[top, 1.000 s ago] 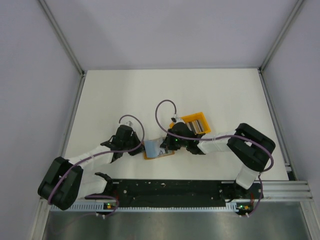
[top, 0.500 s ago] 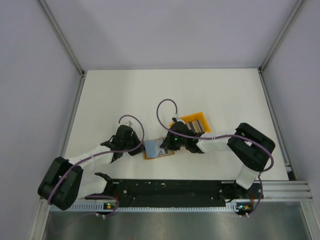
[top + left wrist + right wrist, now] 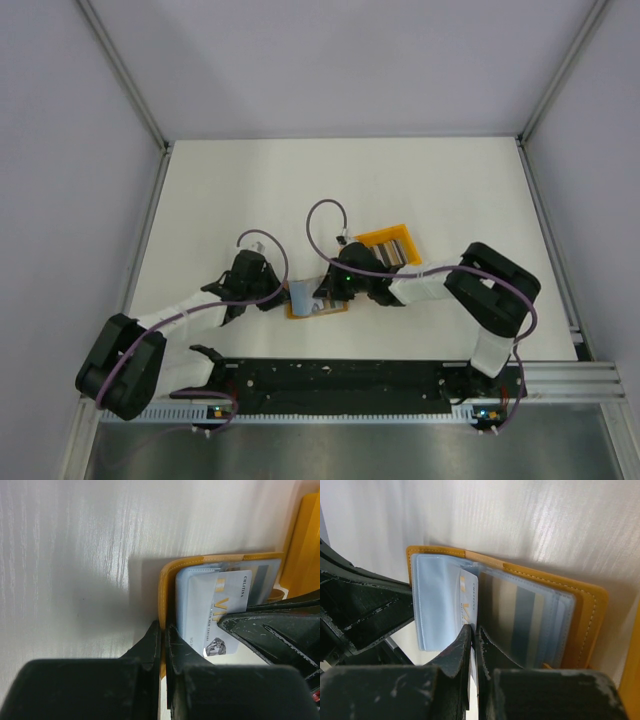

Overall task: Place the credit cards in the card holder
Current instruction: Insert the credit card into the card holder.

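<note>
The mustard-orange card holder [image 3: 312, 304] lies open on the table between the two arms, its clear sleeves [image 3: 440, 600] facing up. My left gripper [image 3: 164, 626] is shut on the holder's left leather edge [image 3: 163, 592] and pins it. My right gripper [image 3: 475, 629] is shut on one white credit card [image 3: 469, 596] with gold lettering. That card's far end sits in a sleeve of the holder [image 3: 590, 615]. The same card [image 3: 220, 607] shows in the left wrist view beside the right fingers [image 3: 280, 630]. More credit cards [image 3: 394, 250] stand in a striped row in the bin.
A bright orange plastic bin [image 3: 383, 237] sits just right of the holder, behind my right gripper [image 3: 323, 290]; its wall [image 3: 305, 540] shows at the right of the left wrist view. My left gripper [image 3: 282, 294] lies close to the right one. Grey walls enclose the white table [image 3: 250, 190].
My right gripper has moved a little to the left with the white card, closer to the left gripper and further over the holder. The left arm has stayed still.
</note>
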You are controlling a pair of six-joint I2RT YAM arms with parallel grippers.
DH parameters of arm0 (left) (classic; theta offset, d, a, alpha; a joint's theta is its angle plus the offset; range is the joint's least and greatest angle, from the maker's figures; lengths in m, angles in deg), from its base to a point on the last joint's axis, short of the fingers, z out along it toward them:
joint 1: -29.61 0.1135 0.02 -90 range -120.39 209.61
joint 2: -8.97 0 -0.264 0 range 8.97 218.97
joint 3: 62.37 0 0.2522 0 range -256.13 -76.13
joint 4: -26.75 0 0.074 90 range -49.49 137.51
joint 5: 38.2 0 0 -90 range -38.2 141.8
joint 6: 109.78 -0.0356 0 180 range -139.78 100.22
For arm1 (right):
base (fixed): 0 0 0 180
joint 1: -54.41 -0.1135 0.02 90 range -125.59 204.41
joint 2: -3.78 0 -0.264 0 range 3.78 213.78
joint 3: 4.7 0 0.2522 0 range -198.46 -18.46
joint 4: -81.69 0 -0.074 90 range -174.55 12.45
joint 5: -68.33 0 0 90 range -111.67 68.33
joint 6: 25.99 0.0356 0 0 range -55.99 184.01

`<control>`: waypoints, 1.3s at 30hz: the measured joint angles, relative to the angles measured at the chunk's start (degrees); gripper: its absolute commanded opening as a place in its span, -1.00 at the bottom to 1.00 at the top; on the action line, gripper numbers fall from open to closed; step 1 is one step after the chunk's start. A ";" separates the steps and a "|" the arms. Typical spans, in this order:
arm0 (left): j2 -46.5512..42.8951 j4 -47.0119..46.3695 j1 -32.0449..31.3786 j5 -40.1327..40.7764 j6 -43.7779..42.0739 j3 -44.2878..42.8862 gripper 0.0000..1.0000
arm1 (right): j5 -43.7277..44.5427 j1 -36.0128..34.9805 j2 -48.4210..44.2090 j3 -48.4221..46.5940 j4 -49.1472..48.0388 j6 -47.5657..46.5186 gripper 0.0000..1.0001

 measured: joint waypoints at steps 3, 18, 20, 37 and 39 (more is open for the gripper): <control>0.00 -0.04 0.00 0.00 0.00 0.00 -1.00 | -0.76 0.00 0.35 -0.44 -0.13 -0.50 -1.00; -0.04 -0.17 -0.13 0.04 0.00 0.04 -1.00 | 3.45 -2.01 -2.78 -5.73 15.80 -5.79 -0.25; -0.04 -0.17 -0.13 0.04 -0.02 0.04 -1.00 | 3.78 -2.05 -2.78 -6.67 17.68 -6.80 -0.24; -0.17 -0.22 -0.11 0.07 -0.79 0.04 -1.00 | -0.83 -2.54 1.20 -11.82 20.85 -11.61 -0.46; -0.20 -0.22 -0.13 0.07 -0.87 0.04 -1.00 | -1.55 -2.60 1.95 -12.41 20.92 -11.89 -0.46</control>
